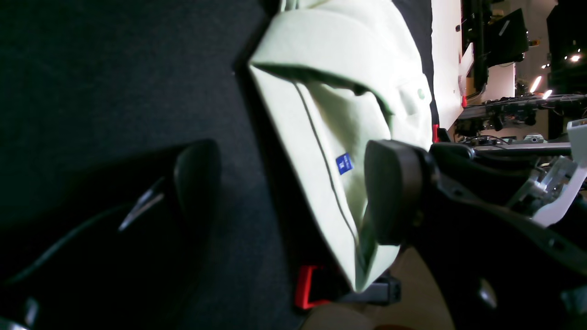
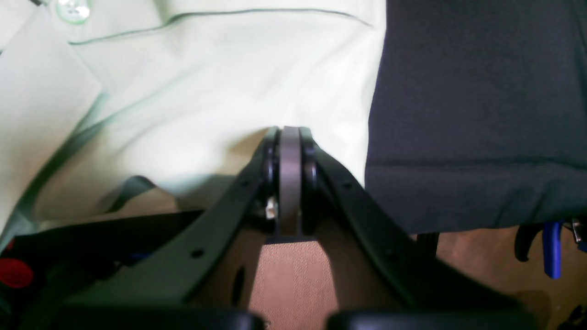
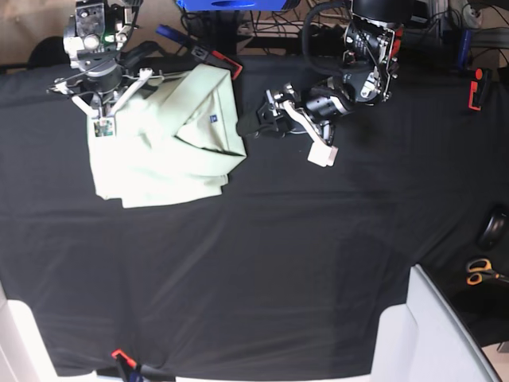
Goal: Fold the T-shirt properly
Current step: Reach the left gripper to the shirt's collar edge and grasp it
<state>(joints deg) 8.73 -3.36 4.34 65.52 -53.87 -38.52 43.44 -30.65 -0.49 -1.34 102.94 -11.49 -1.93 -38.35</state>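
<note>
The pale mint-green buttoned shirt [image 3: 159,151] lies partly folded on the black table cloth at the back left, its small blue mark [image 3: 214,118] near the right edge. My left gripper [image 3: 248,126] is open just off that right edge. In the left wrist view its fingers straddle the shirt's hem [image 1: 330,91] close to the blue mark [image 1: 344,163], holding nothing. My right gripper [image 3: 101,131] is shut over the shirt's far left corner. Its tips [image 2: 289,137] press against the fabric [image 2: 206,91]; whether cloth is pinched between them does not show.
The black table cloth [image 3: 262,263] covers the table. Red clamps sit at the back edge [image 3: 227,62] and far right [image 3: 475,87]. Scissors [image 3: 479,272] and a dark object [image 3: 493,227] lie at the right edge. A pale panel [image 3: 429,334] fills the front right corner.
</note>
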